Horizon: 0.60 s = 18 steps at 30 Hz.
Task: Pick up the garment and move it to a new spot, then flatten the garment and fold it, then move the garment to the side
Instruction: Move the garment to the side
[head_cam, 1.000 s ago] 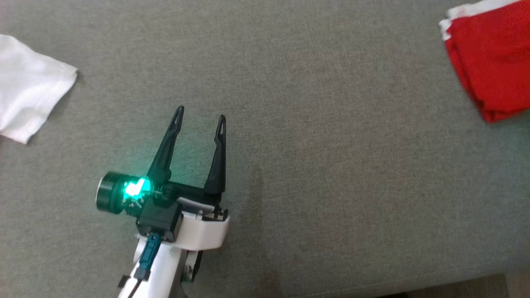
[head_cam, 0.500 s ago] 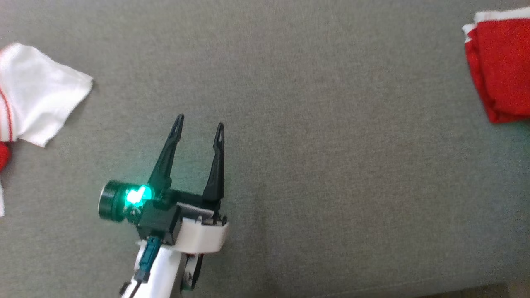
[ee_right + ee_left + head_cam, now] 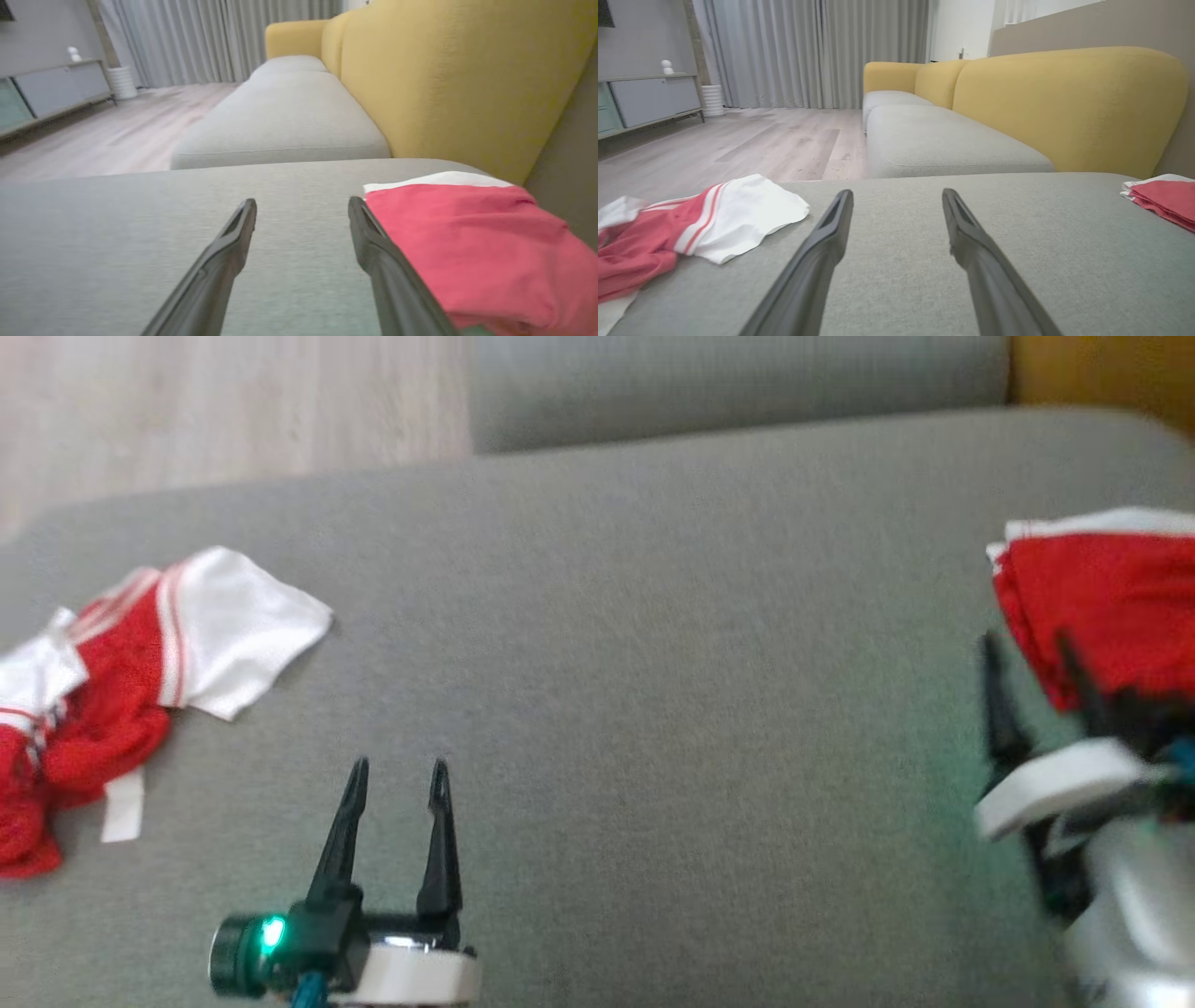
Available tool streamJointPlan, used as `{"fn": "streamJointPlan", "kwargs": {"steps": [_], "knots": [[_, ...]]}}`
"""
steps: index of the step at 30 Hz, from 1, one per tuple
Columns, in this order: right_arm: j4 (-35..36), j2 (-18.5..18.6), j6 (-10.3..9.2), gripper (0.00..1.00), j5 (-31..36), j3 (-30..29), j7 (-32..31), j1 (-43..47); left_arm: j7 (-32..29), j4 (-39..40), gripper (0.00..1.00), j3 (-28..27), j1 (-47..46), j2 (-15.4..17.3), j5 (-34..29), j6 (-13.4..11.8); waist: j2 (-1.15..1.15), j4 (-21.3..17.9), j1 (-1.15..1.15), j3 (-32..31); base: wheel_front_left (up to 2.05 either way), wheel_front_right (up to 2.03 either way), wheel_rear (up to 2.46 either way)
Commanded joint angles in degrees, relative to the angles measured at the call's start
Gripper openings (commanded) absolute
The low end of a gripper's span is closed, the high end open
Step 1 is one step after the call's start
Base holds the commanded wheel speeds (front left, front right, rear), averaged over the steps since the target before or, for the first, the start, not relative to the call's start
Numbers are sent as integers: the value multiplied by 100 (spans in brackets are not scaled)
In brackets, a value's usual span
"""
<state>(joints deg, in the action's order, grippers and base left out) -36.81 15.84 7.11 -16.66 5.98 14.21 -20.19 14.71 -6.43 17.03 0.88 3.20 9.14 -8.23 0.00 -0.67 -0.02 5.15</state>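
Folded red garment (image 3: 467, 242) just beside right end effector (image 3: 302, 203), not gripped.

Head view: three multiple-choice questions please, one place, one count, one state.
1. Where does the folded red garment lie?
A) at the grey cushion's right end, by the right gripper
B) on the floor
C) on a shelf
2. How many garments lie on the cushion?
A) one
B) two
C) four
3. How is the left gripper?
A) shut on cloth
B) open, empty
C) shut, empty
Key: 1 A, it sits at the right edge; 2 B, a crumpled red-and-white garment at left plus the folded one; 3 B, its fingers stand apart over bare cushion.
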Motion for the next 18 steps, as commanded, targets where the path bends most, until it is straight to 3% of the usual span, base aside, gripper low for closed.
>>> {"fn": "streamJointPlan", "kwargs": {"steps": [1,8,13,18], "knots": [[345,-104,37,100,95,65,76,139,29,136,100,-216,-10,-30,25,-45,0,255,2,-501,0,0,0],[1716,-932,37,100,481,-28,77,1541,29,180,100,-420,369,-31,-22,-200,0,508,2,-918,0,0,0],[2370,-1171,37,100,693,-85,78,2483,29,298,100,-630,671,-32,-99,-242,0,597,2,-1060,0,0,0],[2514,-1243,37,100,786,-140,78,2814,29,349,100,-718,877,-32,-129,-187,0,595,2,-1102,0,0,0]]}}
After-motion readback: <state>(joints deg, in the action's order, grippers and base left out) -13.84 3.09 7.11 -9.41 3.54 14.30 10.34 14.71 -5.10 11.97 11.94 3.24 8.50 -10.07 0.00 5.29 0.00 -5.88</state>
